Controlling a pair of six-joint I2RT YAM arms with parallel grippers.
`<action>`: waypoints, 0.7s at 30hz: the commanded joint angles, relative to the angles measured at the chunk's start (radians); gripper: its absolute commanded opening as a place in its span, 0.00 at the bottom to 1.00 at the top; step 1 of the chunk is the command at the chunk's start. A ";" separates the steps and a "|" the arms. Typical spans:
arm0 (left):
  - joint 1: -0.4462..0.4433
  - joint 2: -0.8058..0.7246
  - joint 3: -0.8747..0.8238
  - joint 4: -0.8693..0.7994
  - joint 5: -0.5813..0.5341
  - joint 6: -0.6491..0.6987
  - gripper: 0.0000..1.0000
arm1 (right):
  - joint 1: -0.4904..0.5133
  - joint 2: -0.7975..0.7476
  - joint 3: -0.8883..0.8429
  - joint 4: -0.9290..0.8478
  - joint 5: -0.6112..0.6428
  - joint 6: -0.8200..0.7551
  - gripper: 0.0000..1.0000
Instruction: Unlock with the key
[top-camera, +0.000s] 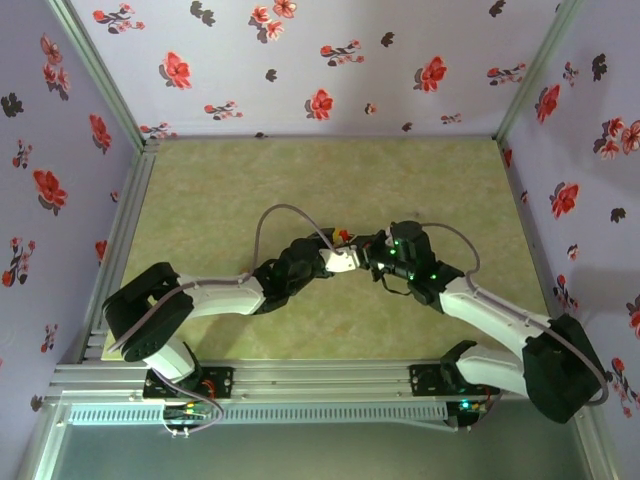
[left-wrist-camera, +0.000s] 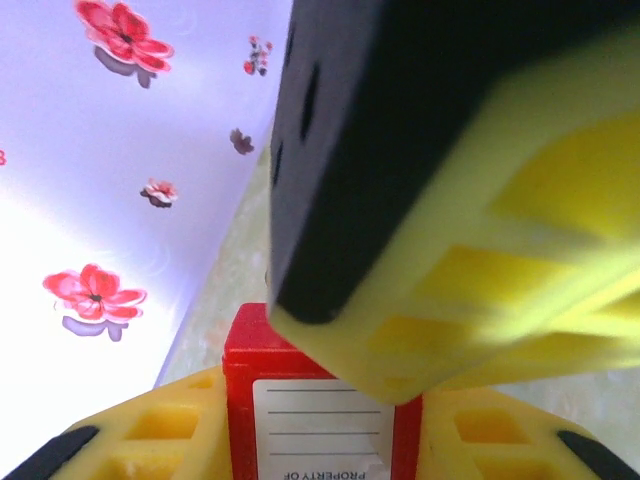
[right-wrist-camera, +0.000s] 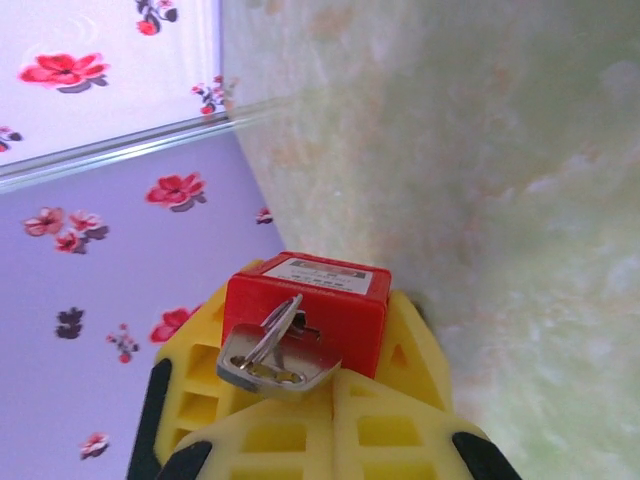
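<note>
In the right wrist view a red padlock (right-wrist-camera: 335, 300) is clamped between the yellow fingers (right-wrist-camera: 418, 345) of my left gripper. The key (right-wrist-camera: 265, 355), silver-grey with a flat head, has its blade in the keyhole on the padlock's facing end. My right gripper (right-wrist-camera: 335, 398) is shut beside the key's head. The left wrist view shows the padlock (left-wrist-camera: 250, 365) with its white label, and my left gripper (left-wrist-camera: 320, 398) shut around it. One right finger (left-wrist-camera: 480, 250) looms close above. From the top, both grippers (top-camera: 338, 258) (top-camera: 366, 252) meet mid-table, held above it.
The mottled green table (top-camera: 300, 180) stretches behind and to both sides of the arms. Floral walls (top-camera: 300, 60) enclose it at the back and both sides. An aluminium rail (top-camera: 320, 375) runs along the near edge by the arm bases.
</note>
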 joint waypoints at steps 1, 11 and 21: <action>-0.022 -0.037 0.035 0.198 0.097 -0.095 0.00 | -0.027 -0.052 -0.013 -0.013 -0.093 0.040 0.15; 0.046 -0.097 0.012 0.058 0.156 -0.319 0.00 | -0.299 -0.319 0.049 -0.476 -0.132 -0.172 0.66; 0.182 -0.163 0.216 -0.354 0.361 -0.821 0.00 | -0.371 -0.395 0.034 -0.504 -0.137 -0.447 0.82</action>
